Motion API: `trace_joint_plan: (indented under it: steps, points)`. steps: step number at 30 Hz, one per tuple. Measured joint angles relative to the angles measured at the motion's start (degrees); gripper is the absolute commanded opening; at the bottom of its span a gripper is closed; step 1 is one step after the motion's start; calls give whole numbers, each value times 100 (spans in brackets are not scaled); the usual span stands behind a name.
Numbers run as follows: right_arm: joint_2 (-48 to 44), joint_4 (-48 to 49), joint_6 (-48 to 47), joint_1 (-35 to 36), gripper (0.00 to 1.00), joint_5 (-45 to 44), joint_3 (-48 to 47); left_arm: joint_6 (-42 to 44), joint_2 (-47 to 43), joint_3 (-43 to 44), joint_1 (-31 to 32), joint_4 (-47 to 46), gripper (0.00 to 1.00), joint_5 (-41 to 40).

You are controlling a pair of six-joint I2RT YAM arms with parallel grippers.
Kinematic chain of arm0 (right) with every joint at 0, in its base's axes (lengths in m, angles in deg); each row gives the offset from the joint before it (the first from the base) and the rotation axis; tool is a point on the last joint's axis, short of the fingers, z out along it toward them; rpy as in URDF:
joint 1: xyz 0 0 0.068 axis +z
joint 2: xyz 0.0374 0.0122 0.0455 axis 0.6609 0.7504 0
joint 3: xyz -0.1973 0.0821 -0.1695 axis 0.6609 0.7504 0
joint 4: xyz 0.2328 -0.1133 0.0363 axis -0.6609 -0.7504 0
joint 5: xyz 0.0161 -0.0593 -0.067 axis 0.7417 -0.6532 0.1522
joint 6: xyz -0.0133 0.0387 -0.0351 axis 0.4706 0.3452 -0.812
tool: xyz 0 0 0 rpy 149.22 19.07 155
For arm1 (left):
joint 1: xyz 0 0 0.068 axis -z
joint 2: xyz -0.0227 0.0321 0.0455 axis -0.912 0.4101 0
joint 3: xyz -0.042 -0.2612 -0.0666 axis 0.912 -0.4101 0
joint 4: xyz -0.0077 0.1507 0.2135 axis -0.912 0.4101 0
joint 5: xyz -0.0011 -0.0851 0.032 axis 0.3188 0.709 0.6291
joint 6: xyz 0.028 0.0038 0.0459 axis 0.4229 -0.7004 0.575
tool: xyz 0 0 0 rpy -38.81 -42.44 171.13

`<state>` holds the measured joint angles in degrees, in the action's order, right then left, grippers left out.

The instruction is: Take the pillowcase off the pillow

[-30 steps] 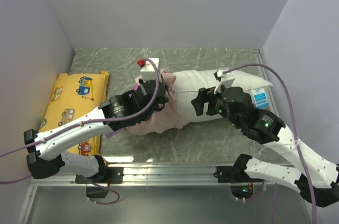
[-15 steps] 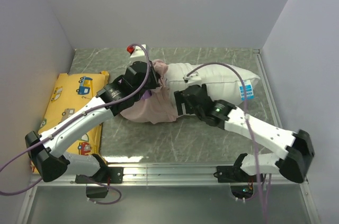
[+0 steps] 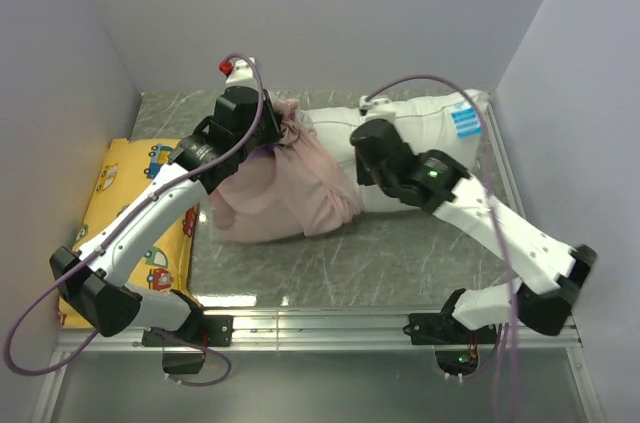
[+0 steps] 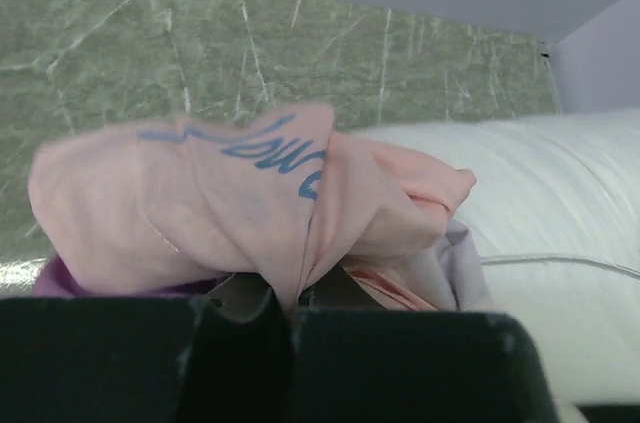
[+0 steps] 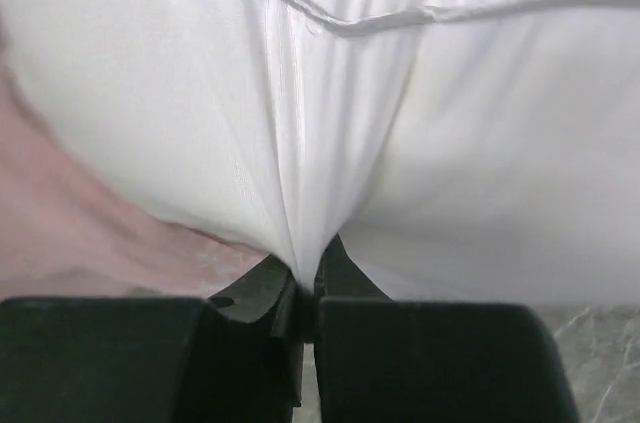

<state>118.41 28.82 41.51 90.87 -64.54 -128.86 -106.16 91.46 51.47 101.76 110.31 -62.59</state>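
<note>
Pillow [image 3: 425,131] farther back — left jaws tight on pillowcase [image 3: 290,193]; right jaws tight on pillow

The left arm reaches from the near-left corner of the counter [image 3: 400,258] diagonally toward its far edge, its end effector [image 4: 293,295] pinched tight on the pillowcase [image 4: 200,213]. The right arm rises from the near-right corner, elbow bent, forearm angled leftward, its end effector [image 5: 307,288] clamped on the pillow [image 5: 450,143].

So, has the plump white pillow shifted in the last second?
Yes: the plump white pillow slid toward the grey back wall.
</note>
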Motion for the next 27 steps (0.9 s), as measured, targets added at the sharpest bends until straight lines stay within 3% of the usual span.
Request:
trace_joint_plan:
  steps: [3,6,9,10,12,13,15,21,27]
  points:
    - [-623,-271,-61,0,8,251,-293,4,201,280,-190,57,0,389]
    - [-966,-308,-87,0,8,417,-227,9,503,470,-234,105,8,879]
    - [-1040,-33,-72,-90,6,667,450,87,761,457,-280,133,28,1069]
    - [-1001,136,-55,-181,5,815,789,120,820,422,-319,127,40,1082]
    - [-721,442,-17,-487,3,1064,1392,173,852,363,-415,131,50,1093]
    - [-529,728,13,-662,2,1167,1644,212,852,363,-461,140,61,1115]
    - [-127,1412,76,-1036,0,1373,1880,299,837,426,-529,98,68,1200]
    - [549,3086,225,-1637,0,1635,2096,420,498,444,-409,44,72,1556]
    - [562,3440,354,-1659,0,1670,2192,258,-887,-1069,142,-302,75,1290]
